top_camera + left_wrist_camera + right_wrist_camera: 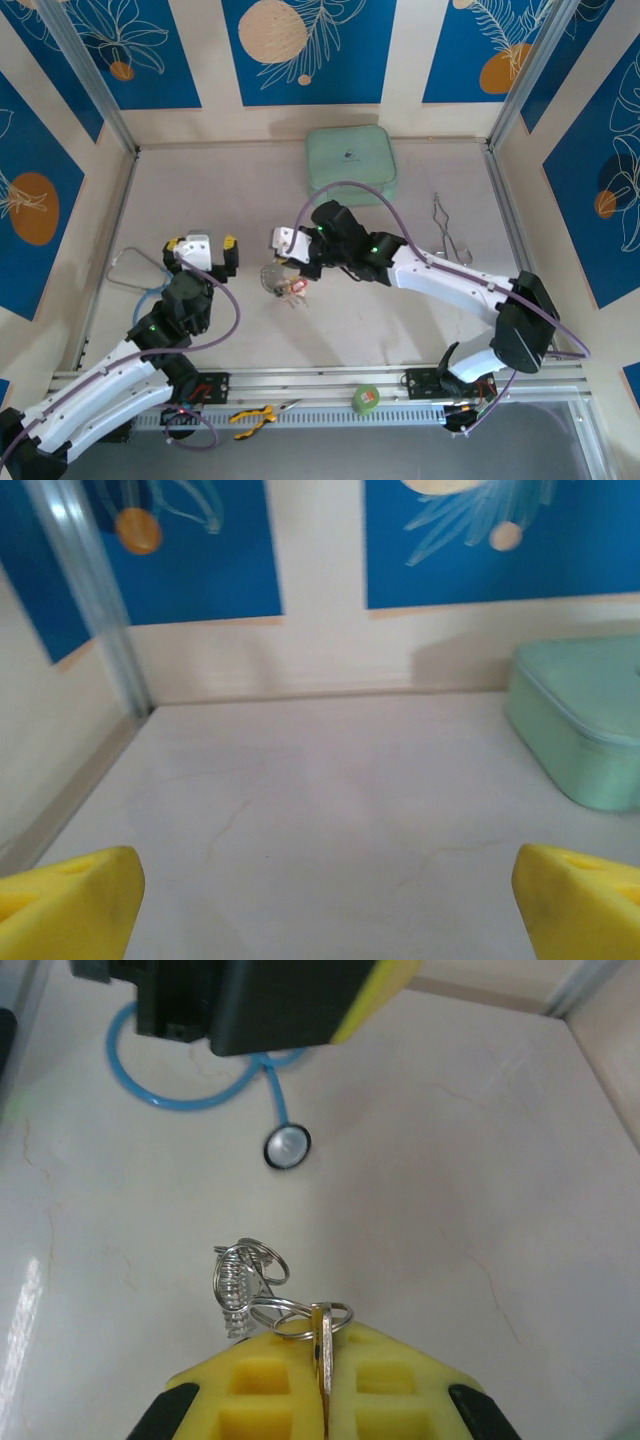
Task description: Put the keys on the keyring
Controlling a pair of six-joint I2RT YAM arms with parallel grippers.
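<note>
The right fingers (260,1385) are pressed together on a brass key (323,1360), which stands on edge in the seam between the two yellow pads. The keyring (240,1282), a silvery coil with small rings, is bunched just past the fingertips and touches the key's head. Whether it rests on the worktop (400,330) or hangs free I cannot tell. From above, this bundle (283,283) sits nearer the arm bases than the green case (350,165) and slightly left of it, with a red bit showing in it.

The left fingers (231,243) are spread wide with nothing between them, left of the case and nearer the bases. In the left wrist view, bare worktop runs from their tips to the back wall, with the case (580,720) along the right edge and a metal post (95,610) in the left corner.

The stethoscope (135,275) lies far left of the case, close to the left rail. Forceps (450,235) lie right of the case, near the right rail. Between bundle and forceps the worktop is open. Pliers (250,415) and a tape roll (367,398) sit on the near rail.
</note>
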